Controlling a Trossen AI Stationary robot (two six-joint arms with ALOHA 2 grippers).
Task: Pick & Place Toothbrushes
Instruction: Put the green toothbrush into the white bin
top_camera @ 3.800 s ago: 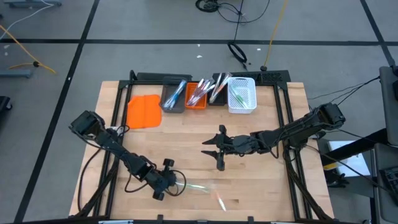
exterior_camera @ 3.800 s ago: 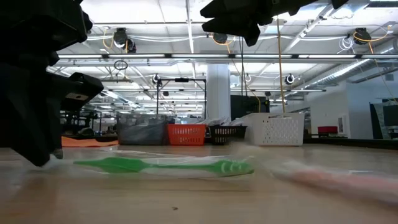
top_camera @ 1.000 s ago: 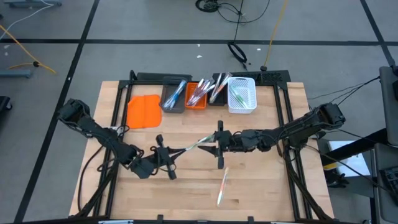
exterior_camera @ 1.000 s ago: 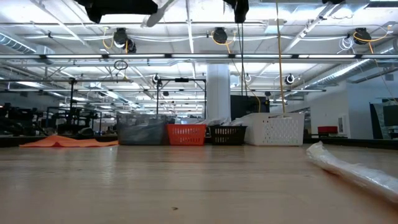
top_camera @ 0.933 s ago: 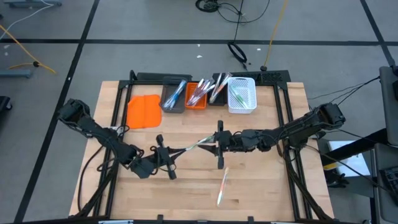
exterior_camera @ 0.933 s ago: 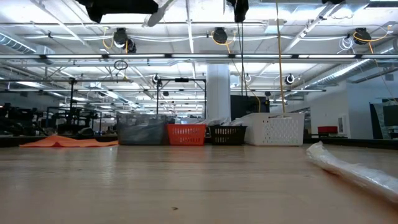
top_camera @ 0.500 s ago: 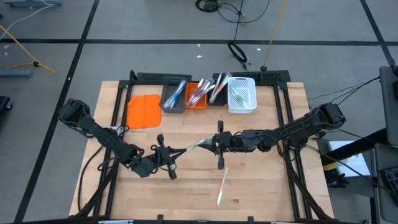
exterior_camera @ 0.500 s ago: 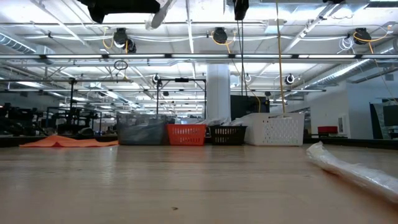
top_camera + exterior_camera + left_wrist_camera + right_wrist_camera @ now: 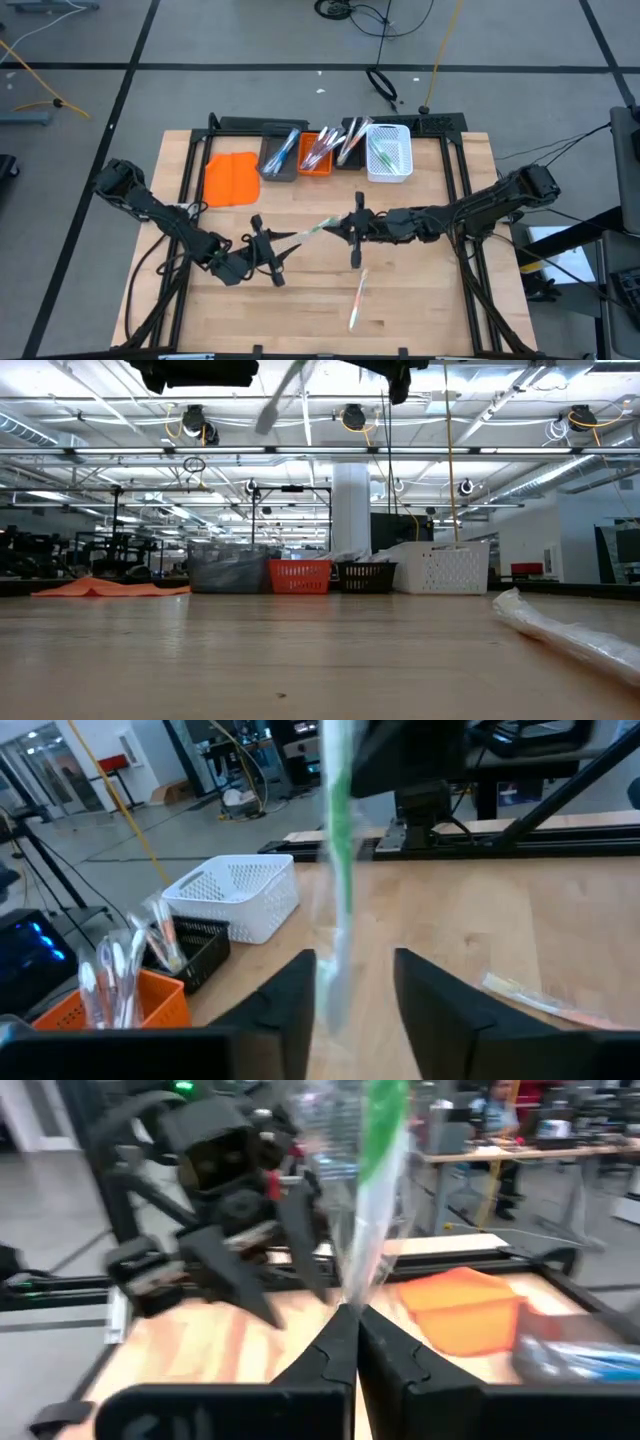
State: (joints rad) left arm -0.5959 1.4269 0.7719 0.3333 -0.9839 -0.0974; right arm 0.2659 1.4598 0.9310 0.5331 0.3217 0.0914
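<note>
Hanging over the middle of the counter (image 9: 430,300), a green toothbrush in a clear wrapper (image 9: 316,231) was passing between the two arms, above the wood and not touching it. On the left side, the left pincer (image 9: 277,250) stood with its fingers (image 9: 285,1005) apart on either side of the wrapper's lower end, so it no longer gripped. To its right, the right pincer (image 9: 349,228) was closed on the other end, its fingers (image 9: 330,1355) pinching the toothbrush through the wrapper.

I judged this as the main risk: the hold was on the toothbrush at one end, so the toothbrush could swing, or slide out, and fall back on the counter. If the right arm moved away quickly, the hanging end could also catch on the open fingers of the left pincer, which were just beside it.

A second wrapped toothbrush (image 9: 356,303) lay on the counter nearer the front edge, well apart from both pincers. At the far side stood the grey bin (image 9: 279,160), the orange bin (image 9: 316,158), the black bin (image 9: 349,152) and the white mesh bin (image 9: 389,157), already holding toothbrushes. The bins were narrow and partly full, so a swinging toothbrush could land across a rim.
</note>
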